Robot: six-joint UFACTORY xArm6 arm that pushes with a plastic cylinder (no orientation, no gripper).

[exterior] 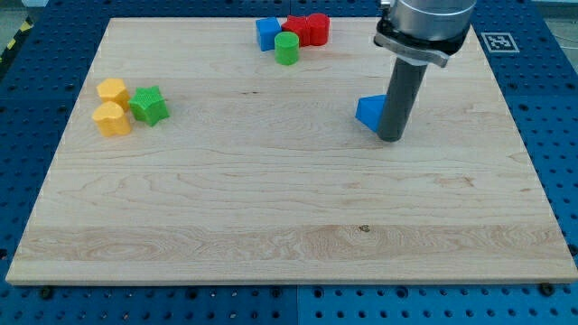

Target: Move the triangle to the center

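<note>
A blue triangle (368, 112) lies on the wooden board (289, 208), right of the board's middle. My tip (390, 138) rests on the board right against the triangle's right side, and the rod hides part of the triangle's right edge. The rod comes down from the arm's grey head at the view's top right.
At the view's top middle sit a blue block (267, 32), a green cylinder (287, 49), a red block (296, 30) and a red block (318, 28) in a cluster. At the left are two yellow blocks (113, 91) (112, 119) and a green star (148, 106).
</note>
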